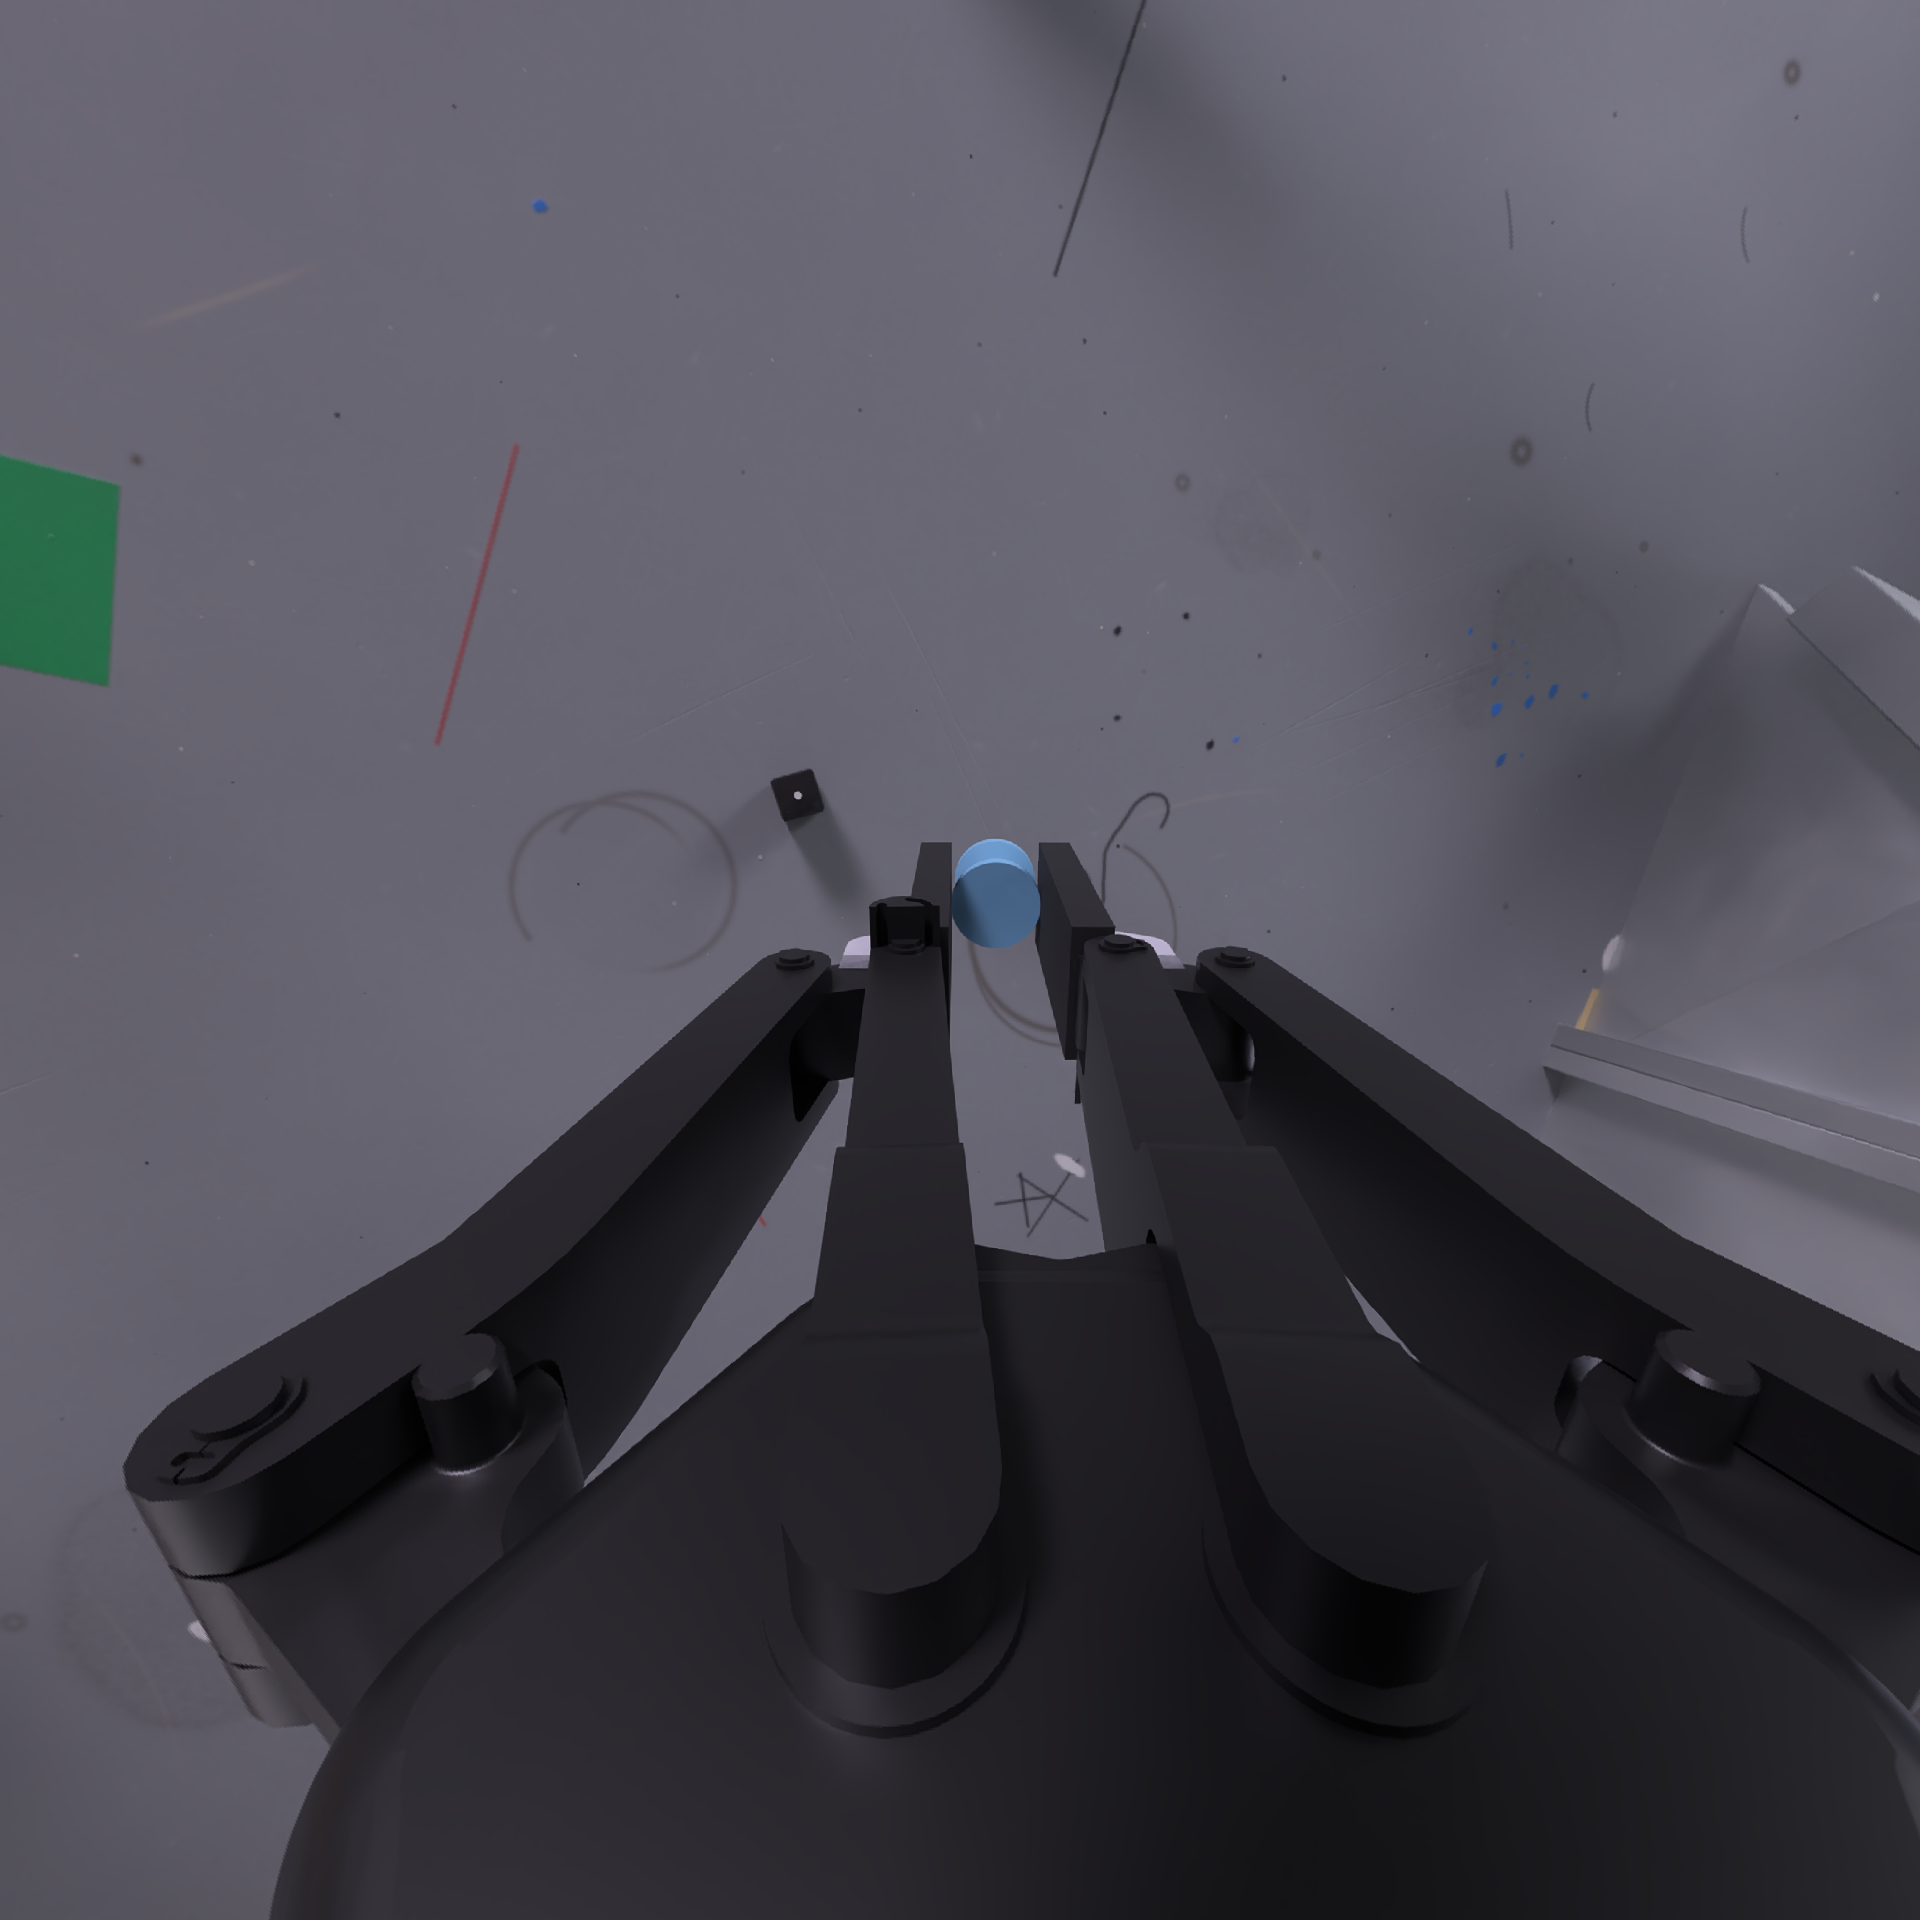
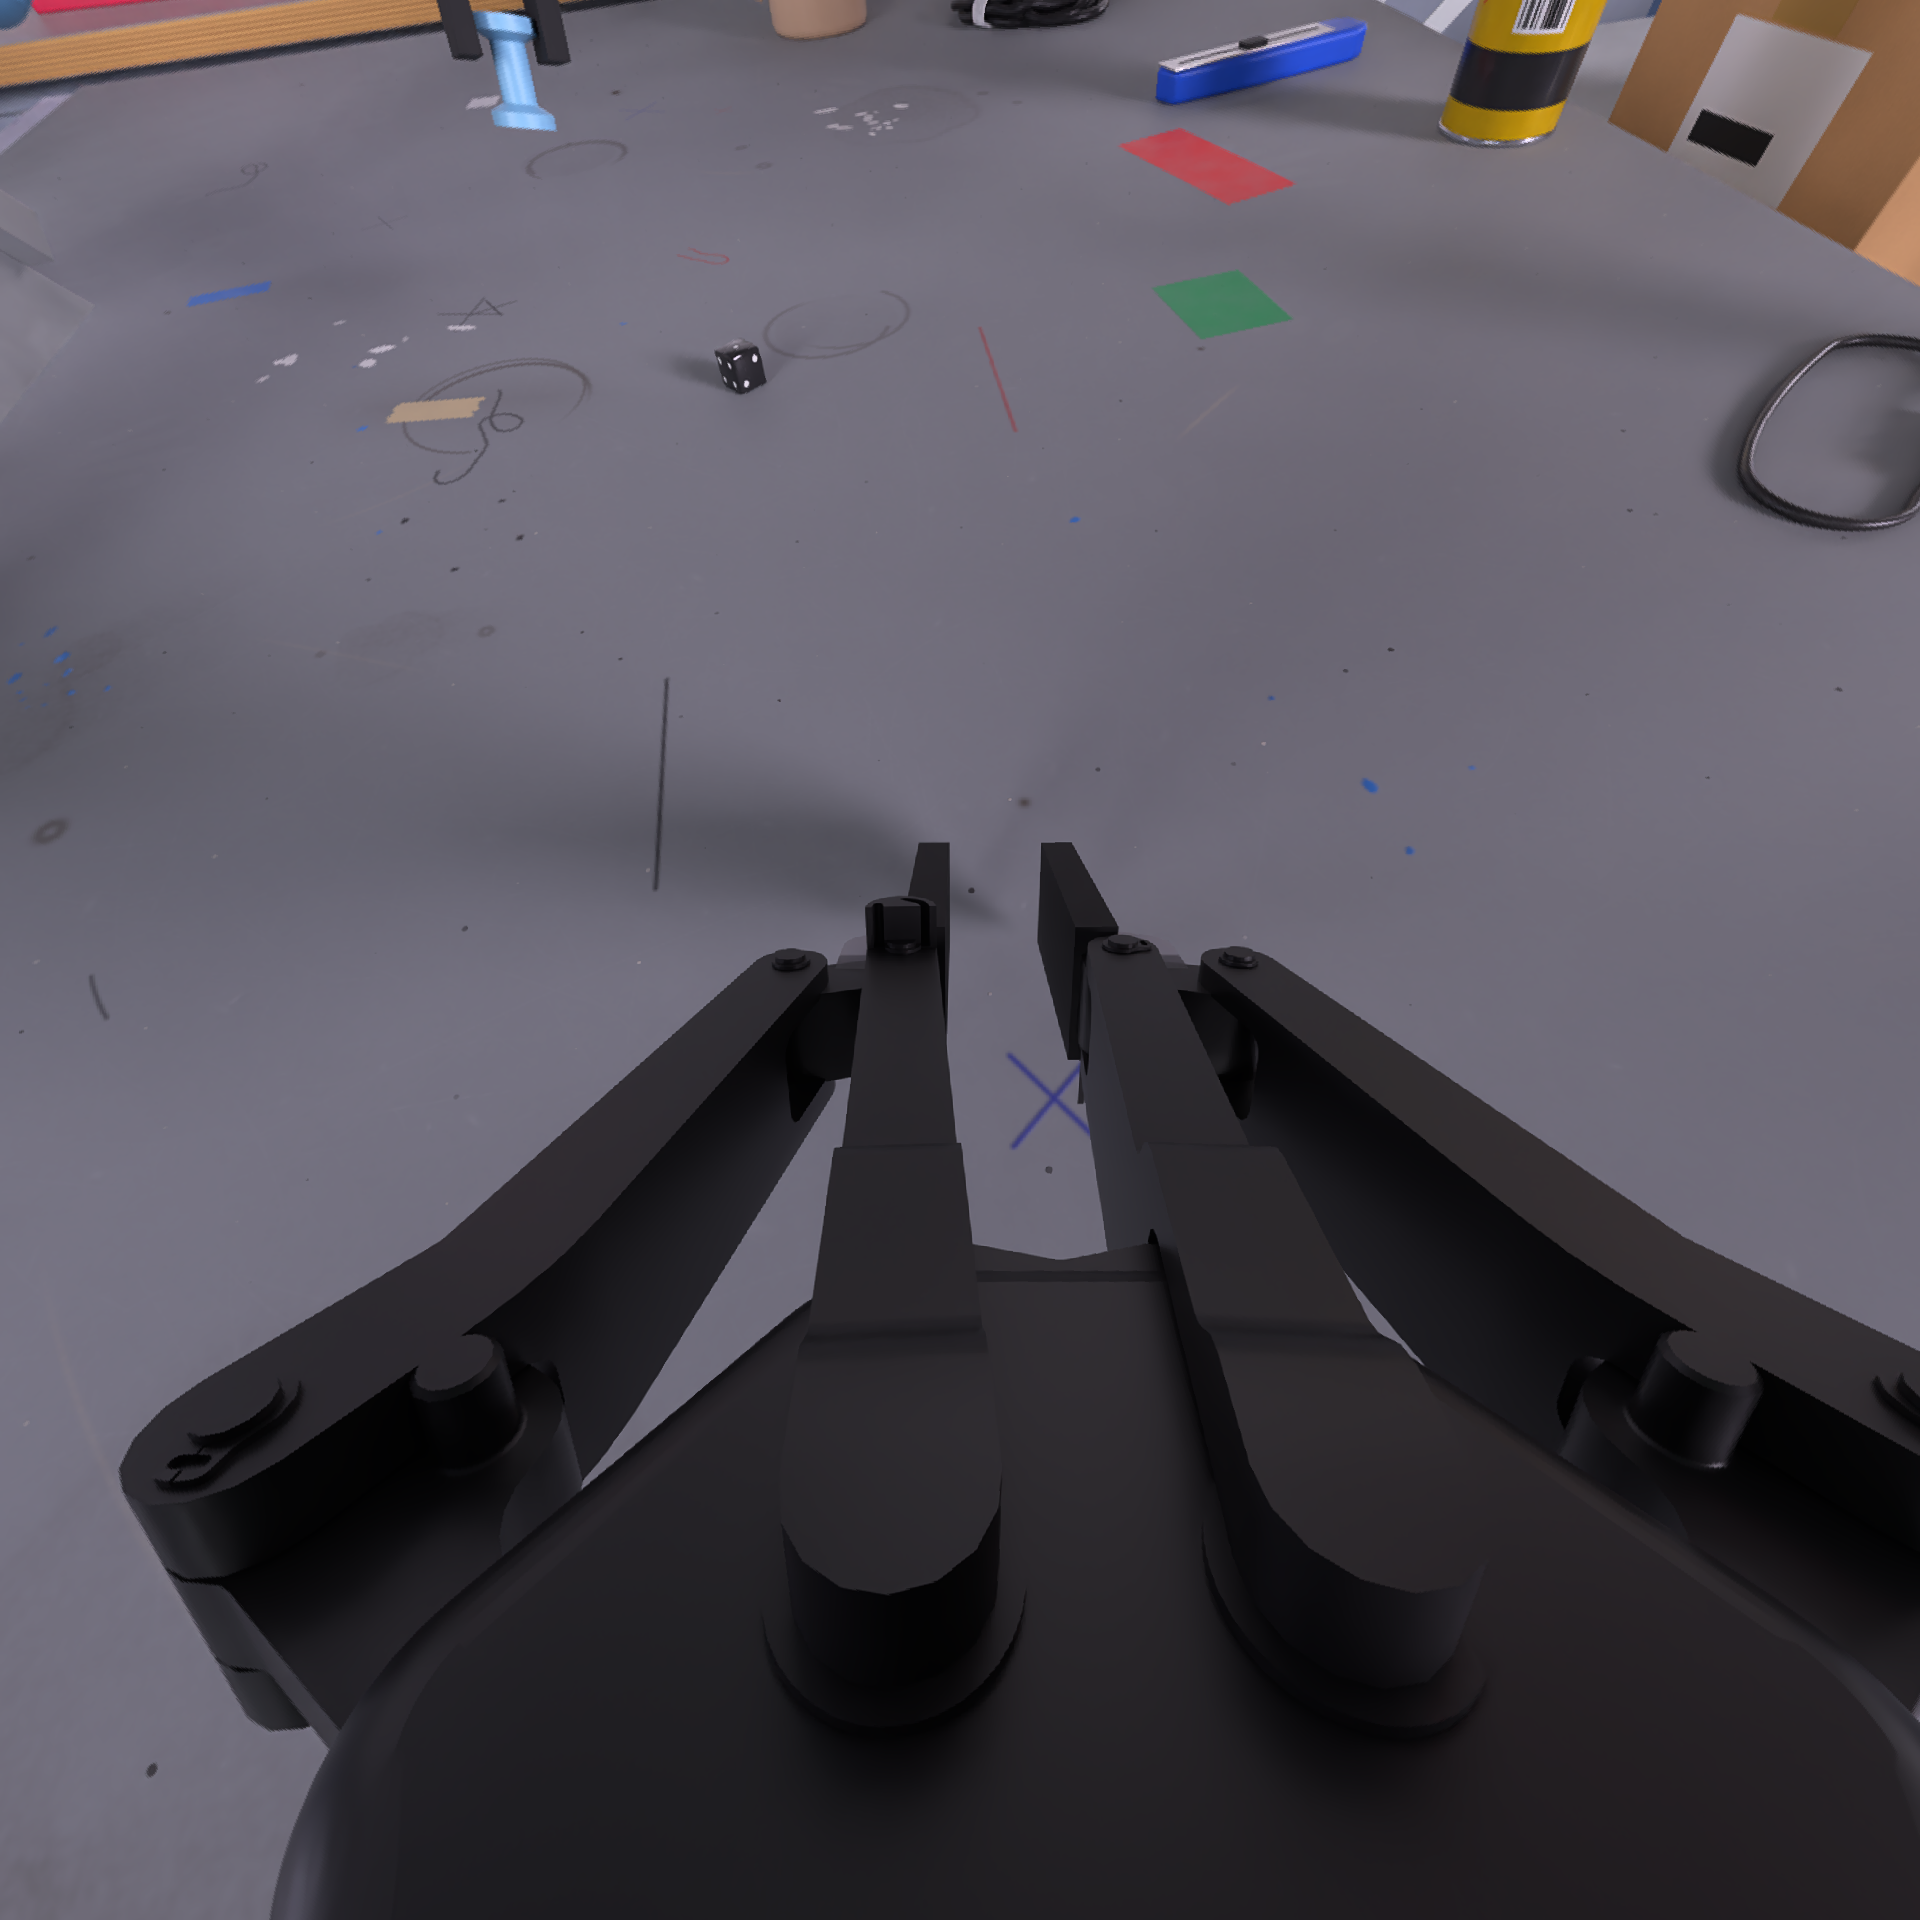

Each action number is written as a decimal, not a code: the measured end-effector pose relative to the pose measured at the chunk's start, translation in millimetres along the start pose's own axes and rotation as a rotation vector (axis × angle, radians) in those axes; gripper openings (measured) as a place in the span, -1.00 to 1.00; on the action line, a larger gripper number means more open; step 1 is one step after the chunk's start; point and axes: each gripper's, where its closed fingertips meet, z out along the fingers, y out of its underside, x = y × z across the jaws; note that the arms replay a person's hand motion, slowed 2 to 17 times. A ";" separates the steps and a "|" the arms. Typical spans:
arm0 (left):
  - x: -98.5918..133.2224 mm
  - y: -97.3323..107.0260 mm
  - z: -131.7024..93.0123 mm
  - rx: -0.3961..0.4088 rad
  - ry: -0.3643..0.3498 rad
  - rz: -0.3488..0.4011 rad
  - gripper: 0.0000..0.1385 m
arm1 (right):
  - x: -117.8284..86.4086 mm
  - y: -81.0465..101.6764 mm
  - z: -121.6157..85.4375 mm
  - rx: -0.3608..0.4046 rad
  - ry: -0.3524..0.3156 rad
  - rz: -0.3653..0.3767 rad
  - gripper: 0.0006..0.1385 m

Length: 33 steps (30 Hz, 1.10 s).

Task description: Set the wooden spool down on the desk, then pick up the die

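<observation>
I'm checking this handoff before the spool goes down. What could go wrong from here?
1. The spool is gripped by the left gripper above the desk; released early, the round piece may roll.
2. The die lies just left of the fingers; a drifting descent might knock it.
3. The die is small, so the later grasp could slip.

light: dim, even, diffuse | shadows: soft dark patches on the grey worktop (image 2: 1351, 623), one just ahead of the right claw (image 2: 994, 868) | focus: sharp throughout | distortion: wide-angle bending toward edges | glare: faint
</observation>
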 end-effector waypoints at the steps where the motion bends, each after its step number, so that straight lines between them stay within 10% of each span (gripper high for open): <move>1: -0.5 -0.6 0.4 0.005 -0.002 0.001 -0.68 | 0.0 0.1 0.1 -0.001 0.000 0.000 -0.67; 16: -14.4 29.8 91.1 -0.159 -0.283 0.040 -0.68 | -1.2 -0.1 -0.7 0.003 -0.009 0.006 -0.67; 33: -7.2 8.8 69.5 0.088 -0.306 -0.043 -0.63 | -0.1 -0.7 -1.5 0.009 -0.016 0.023 -0.67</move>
